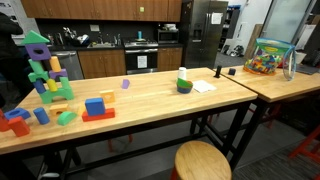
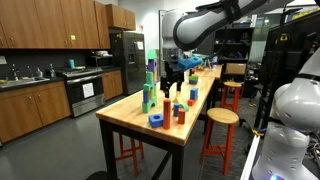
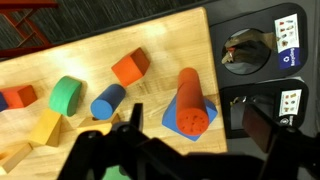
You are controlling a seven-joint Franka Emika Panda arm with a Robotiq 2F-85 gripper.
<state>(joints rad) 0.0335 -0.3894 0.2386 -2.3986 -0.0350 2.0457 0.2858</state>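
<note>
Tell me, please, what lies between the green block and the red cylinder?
In the wrist view, a blue cylinder stands upright between the green block and the red cylinder.

The counter [image 3: 85, 65] was smooth, pale wood with visible grain; the orange cylinder [image 3: 190, 100] and green block [image 3: 65, 95] looked matt.

The white labels [image 3: 288, 29] are too blurred to read.
</note>
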